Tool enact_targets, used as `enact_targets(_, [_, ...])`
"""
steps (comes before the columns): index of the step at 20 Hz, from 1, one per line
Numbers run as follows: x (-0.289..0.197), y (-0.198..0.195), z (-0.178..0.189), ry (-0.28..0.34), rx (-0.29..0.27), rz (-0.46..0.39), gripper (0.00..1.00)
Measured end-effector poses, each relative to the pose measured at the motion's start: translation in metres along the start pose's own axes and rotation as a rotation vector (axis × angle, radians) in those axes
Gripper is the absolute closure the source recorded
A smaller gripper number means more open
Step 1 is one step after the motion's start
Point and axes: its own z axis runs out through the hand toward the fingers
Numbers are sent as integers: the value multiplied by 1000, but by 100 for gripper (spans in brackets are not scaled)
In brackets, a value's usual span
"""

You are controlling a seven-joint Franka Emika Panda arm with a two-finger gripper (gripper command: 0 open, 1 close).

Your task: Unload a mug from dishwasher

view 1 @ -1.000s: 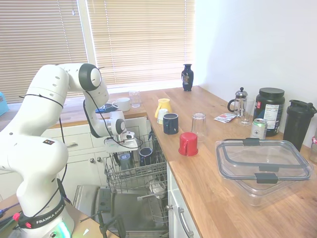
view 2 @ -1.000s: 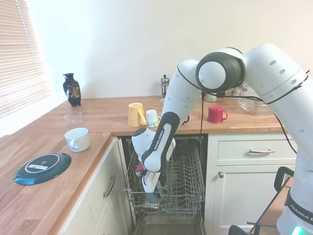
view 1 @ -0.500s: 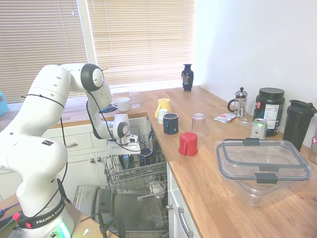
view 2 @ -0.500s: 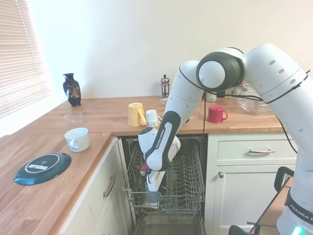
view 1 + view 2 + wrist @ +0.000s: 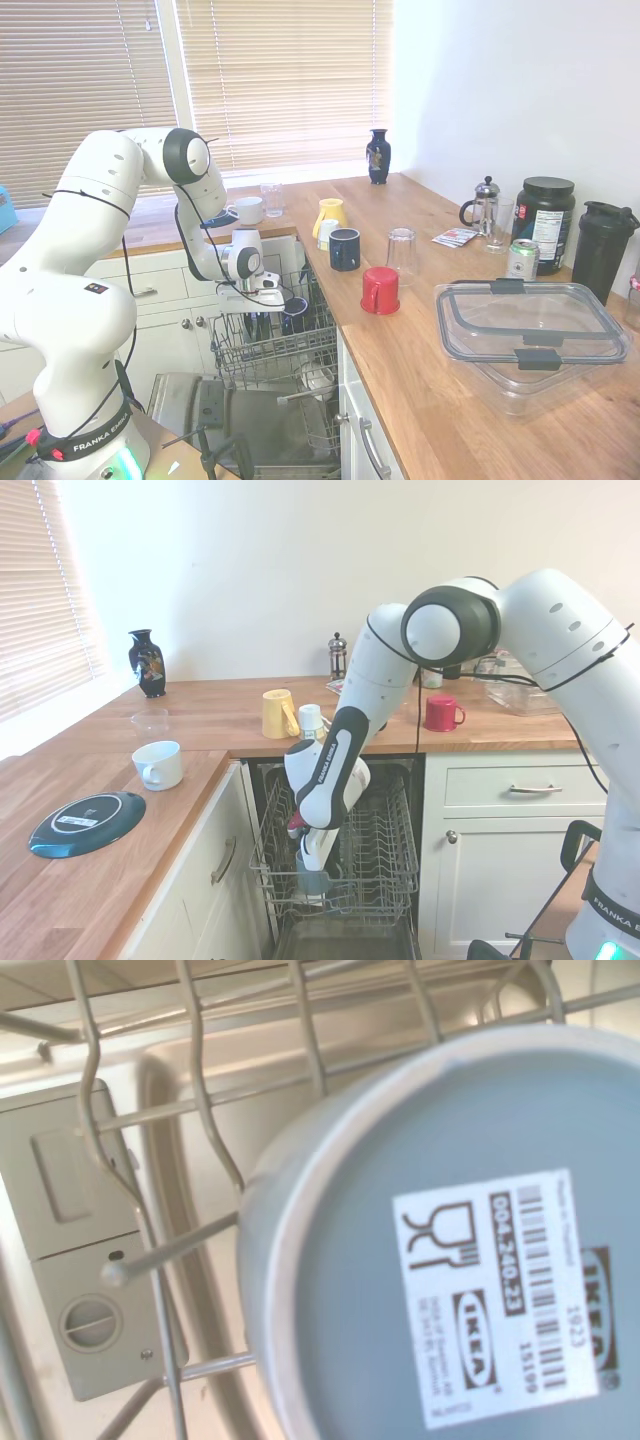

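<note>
Now I close my gripper at the mug [image 5: 450, 1250], still in the dishwasher [image 5: 375, 865] rack; I cannot tell whether my tool [image 5: 312, 875] pinches it.

Mug [image 5: 450, 1260]: matt slate-grey ceramic, smooth base with white paper sticker [image 5: 505, 1295]. Dishwasher rack [image 5: 375, 865]: grey coated metal wire. Door inner face [image 5: 85, 1290]: shiny stainless steel. Counter [image 5: 450, 400]: satin wood. Storage tub [image 5: 530, 335]: clear glossy plastic.
</note>
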Motion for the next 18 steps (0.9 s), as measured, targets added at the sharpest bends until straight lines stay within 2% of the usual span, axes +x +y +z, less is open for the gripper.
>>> enact_targets(7, [-1, 2, -4, 28, 1, 2, 100])
enact_targets(18, [-12, 3, -32, 92, 11, 22, 100])
